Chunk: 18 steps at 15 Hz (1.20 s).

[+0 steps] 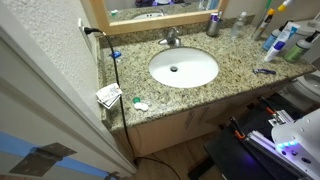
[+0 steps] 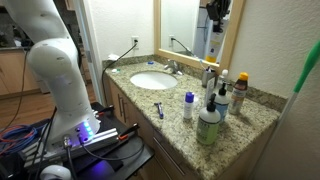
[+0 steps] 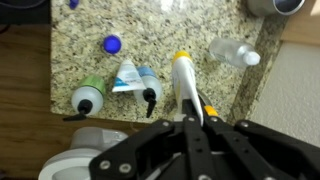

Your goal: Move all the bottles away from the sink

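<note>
The sink (image 1: pixel 183 68) is set in a granite counter and also shows in an exterior view (image 2: pixel 152 80). Several bottles (image 1: pixel 285 42) stand grouped at the counter's far end, away from the basin (image 2: pixel 212 110). In the wrist view I look down on a green bottle (image 3: pixel 88 98), a tube (image 3: pixel 125 75), a black pump bottle (image 3: pixel 150 97) and a clear bottle (image 3: pixel 232 50) standing upright. My gripper (image 3: pixel 190 118) is shut on a white bottle with a yellow cap (image 3: pixel 182 80), held above this group. In an exterior view the gripper (image 2: pixel 215 14) is high by the mirror.
A faucet (image 1: pixel 172 38) and a metal cup (image 1: pixel 213 26) stand behind the basin. A razor (image 1: pixel 264 70) lies near the front edge. Paper packets (image 1: pixel 108 95) and a hanging cord (image 1: pixel 115 70) are at the other end. A toilet (image 3: pixel 90 150) is beside the counter.
</note>
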{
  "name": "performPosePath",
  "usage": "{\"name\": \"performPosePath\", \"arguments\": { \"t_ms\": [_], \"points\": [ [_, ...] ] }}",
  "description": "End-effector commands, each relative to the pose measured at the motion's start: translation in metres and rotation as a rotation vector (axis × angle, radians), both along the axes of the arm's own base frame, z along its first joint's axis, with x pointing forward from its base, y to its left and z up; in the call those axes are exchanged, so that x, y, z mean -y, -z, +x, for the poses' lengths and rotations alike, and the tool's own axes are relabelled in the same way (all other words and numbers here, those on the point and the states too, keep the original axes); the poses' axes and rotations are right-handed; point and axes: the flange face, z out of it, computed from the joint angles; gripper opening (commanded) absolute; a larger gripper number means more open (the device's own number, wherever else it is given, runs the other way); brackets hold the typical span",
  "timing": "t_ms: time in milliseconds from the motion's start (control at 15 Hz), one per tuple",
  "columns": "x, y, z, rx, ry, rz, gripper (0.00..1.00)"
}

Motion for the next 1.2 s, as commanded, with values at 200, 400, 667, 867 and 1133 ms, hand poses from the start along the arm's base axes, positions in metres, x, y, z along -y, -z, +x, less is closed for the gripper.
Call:
{"name": "performPosePath", "arguments": {
  "t_ms": [200, 400, 667, 867, 1133],
  "points": [
    [-0.028, 0.0, -0.056, -0.049, -0.183, 0.039, 0.03],
    [-0.033, -0.002, -0.065, -0.04, -0.207, 0.04, 0.03],
    [-0.059, 0.012, -0.081, -0.093, -0.345, 0.105, 0.01],
    [-0.06, 0.02, -0.13, -0.189, -0.472, 0.105, 0.01],
    [-0.039, 0.035, -0.179, -0.19, -0.391, 0.019, 0.01]
  ]
}}
